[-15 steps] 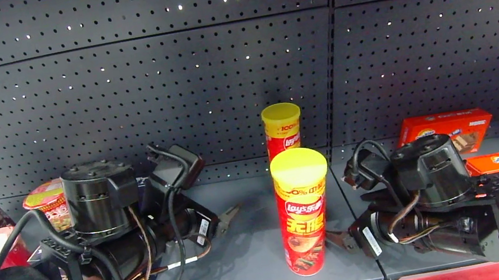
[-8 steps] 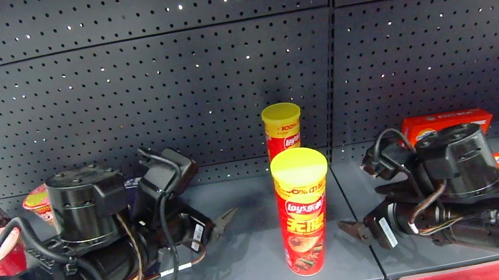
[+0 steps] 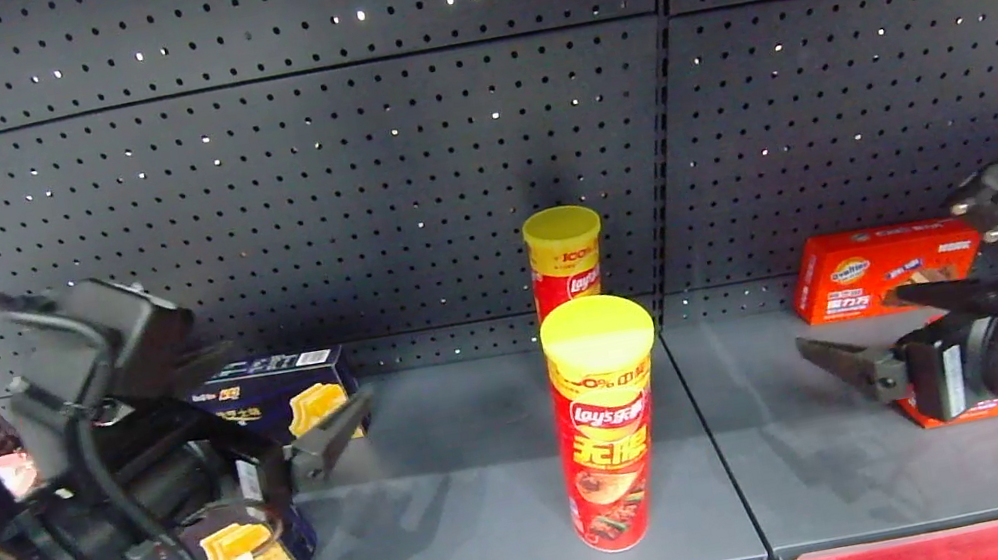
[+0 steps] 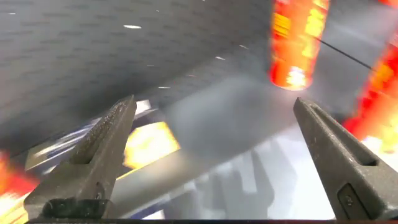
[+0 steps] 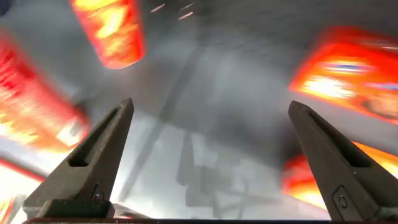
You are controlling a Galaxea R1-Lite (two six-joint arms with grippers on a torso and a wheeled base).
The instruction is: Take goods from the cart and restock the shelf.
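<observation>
Two red chip cans with yellow lids stand in a row on the grey shelf (image 3: 496, 503): the front can (image 3: 611, 423) near the edge, the back can (image 3: 565, 259) by the pegboard. My left gripper (image 3: 323, 441) hovers open to the left of the front can, apart from it. The right gripper (image 3: 856, 320) is open as well, off to the can's right. In the left wrist view the gripper (image 4: 214, 104) holds nothing, with a blurred can (image 4: 295, 43) beyond it. The right wrist view shows its gripper (image 5: 211, 107) empty, a can (image 5: 112, 31) ahead.
Two dark blue boxes (image 3: 275, 393) (image 3: 245, 551) lie on the shelf under and beside my left arm. An orange box (image 3: 882, 267) sits at the back right, another orange box (image 3: 968, 414) under the right gripper. A dark pegboard (image 3: 343, 195) closes the back.
Both arms have drawn back and outward from the front can, the left going left, the right going right. The blue boxes have come into sight behind the left arm.
</observation>
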